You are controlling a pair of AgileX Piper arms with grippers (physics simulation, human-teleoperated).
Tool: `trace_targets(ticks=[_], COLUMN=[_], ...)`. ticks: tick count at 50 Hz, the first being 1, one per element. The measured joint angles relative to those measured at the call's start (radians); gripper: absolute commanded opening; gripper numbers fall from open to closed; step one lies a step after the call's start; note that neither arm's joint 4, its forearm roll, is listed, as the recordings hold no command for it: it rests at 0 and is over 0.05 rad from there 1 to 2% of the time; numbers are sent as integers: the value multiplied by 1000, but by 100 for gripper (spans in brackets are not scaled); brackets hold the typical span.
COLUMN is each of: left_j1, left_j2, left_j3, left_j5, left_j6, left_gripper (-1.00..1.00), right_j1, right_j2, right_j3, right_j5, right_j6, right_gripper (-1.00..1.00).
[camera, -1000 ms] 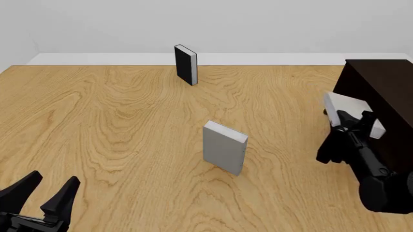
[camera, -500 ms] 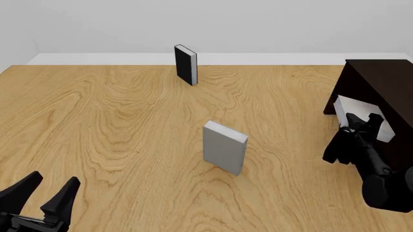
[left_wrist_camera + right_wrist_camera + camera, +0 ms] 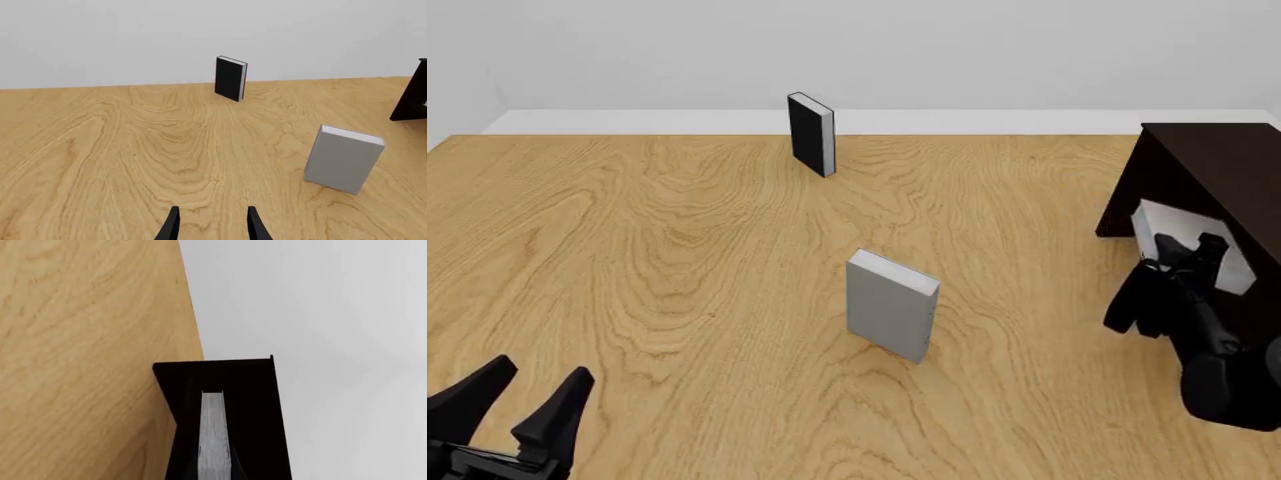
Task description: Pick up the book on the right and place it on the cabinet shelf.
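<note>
Front view showed the right gripper [image 3: 1181,262] pinching the book [image 3: 1177,232] at the cabinet shelf [image 3: 1214,190]; push straight in, level, before releasing. Left gripper [image 3: 514,412] sat spread.

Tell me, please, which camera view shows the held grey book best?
The front view: the book shows its face between the right gripper fingers, partly inside the cabinet. The right wrist view gives only its edge; the left wrist view misses it.
</note>
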Motion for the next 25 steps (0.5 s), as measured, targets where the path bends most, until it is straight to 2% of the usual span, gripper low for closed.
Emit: trace_targets(ticks=[25], left_j1=[-3], left_j2=[4], left_j3=[0], left_j5=[2], left_j6=[-5], left_gripper=[100], right_j1=[-43], right_j2=[36], right_j3=[-49], right_j5=[29], right_j6=[-8], right_gripper=[-100])
